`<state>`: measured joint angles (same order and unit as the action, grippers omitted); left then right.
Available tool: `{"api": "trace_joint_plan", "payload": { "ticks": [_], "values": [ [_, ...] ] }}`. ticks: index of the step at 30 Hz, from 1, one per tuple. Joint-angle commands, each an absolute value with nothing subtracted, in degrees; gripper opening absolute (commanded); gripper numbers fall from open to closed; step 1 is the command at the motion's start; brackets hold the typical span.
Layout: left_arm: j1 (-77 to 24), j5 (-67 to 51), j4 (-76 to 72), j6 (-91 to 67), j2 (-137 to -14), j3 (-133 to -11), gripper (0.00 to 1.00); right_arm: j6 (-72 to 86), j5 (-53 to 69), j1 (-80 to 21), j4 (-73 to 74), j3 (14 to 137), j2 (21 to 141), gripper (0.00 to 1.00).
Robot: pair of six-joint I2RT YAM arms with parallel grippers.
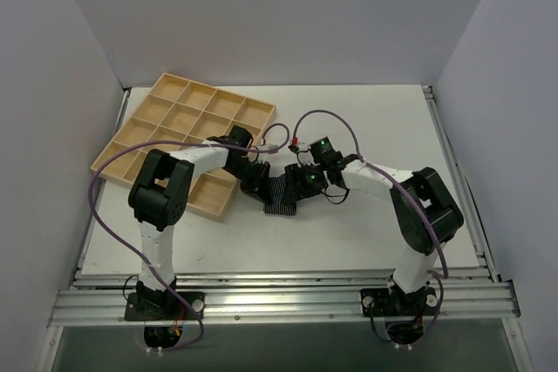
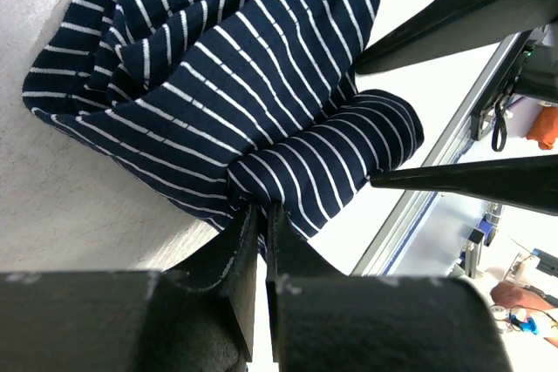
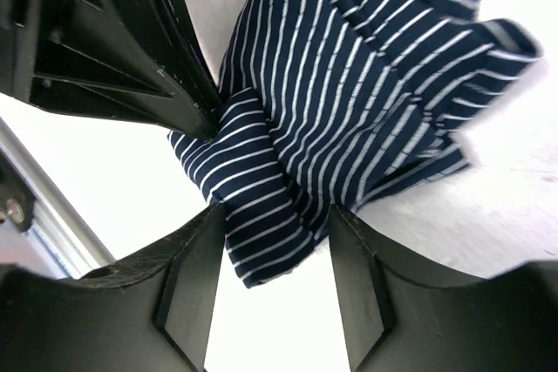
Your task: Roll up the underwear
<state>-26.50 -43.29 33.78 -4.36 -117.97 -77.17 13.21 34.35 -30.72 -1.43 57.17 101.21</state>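
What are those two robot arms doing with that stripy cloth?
They are trying to roll up a small piece of dark navy underwear with thin white stripes in the middle of the white table. The left gripper is pinched shut on a fold of the cloth. The right gripper has its fingers apart on either side of a bunched end. The cloth is scrunched, not a neat roll yet.

We found bare worktop point(image 1: 384, 119) behind the underwear point(image 1: 283, 198), while the wooden tray point(image 1: 186, 117) blocked the left and the left arm point(image 1: 200, 160) and right arm point(image 1: 375, 180) flanked it.
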Motion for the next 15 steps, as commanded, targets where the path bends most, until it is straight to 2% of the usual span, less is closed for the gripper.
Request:
{"api": "trace_joint_plan", "payload": {
  "ticks": [1,7,15],
  "values": [
    [-27.16,-36.74,35.68,-2.81,-121.11,-77.78,0.02,11.16,29.45,-29.71,-0.26,57.31,96.60,0.47],
    [-27.25,-36.30,36.39,-2.99,-121.64,-78.48,0.02,7.04,24.01,-32.86,1.67,56.25,89.92,0.49],
    [-27.51,-36.74,37.61,-3.08,-122.61,-80.33,0.02,2.38,0.19,-45.86,2.02,54.41,85.43,0.52]
  ]
}}
